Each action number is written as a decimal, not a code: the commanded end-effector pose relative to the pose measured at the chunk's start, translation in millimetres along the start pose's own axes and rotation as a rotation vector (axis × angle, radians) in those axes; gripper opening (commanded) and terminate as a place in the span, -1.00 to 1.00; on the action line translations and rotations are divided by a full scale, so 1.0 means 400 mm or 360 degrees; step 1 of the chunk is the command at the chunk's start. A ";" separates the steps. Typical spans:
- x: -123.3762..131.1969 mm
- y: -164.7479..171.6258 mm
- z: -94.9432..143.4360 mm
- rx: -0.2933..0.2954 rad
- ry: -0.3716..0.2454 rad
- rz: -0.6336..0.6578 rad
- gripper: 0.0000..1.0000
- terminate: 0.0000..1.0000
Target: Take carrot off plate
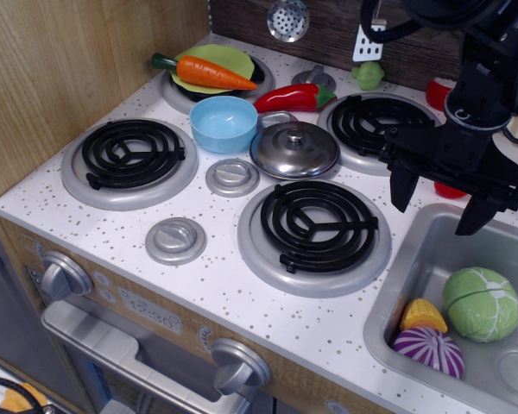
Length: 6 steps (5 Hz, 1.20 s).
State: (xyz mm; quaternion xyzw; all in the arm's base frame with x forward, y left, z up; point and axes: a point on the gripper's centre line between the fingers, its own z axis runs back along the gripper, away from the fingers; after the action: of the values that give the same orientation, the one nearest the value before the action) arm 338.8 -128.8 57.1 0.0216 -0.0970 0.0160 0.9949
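Observation.image view: carrot lies across plate at stove's back left corner, untouched. Gripper hangs over right edge by sink, fingers apart, empty, well apart from carrot. Reach, grasp, removal all left.

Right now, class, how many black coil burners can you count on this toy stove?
4: front-left black coil burner, front-centre burner, back-right burner partly behind the black gripper, and back-left burner mostly hidden under the lime-green plate.
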 end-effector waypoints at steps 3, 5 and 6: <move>-0.025 0.190 0.047 0.0419 -0.0114 -0.0843 1.00 -1.00; 0.045 0.421 0.077 0.0580 -0.0068 -0.1447 1.00 -1.00; 0.089 0.537 0.068 0.0573 -0.0033 -0.1654 1.00 -1.00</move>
State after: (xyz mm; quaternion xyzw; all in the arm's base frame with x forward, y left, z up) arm 372.0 110.6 81.7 0.2178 -0.0513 -0.4973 0.8382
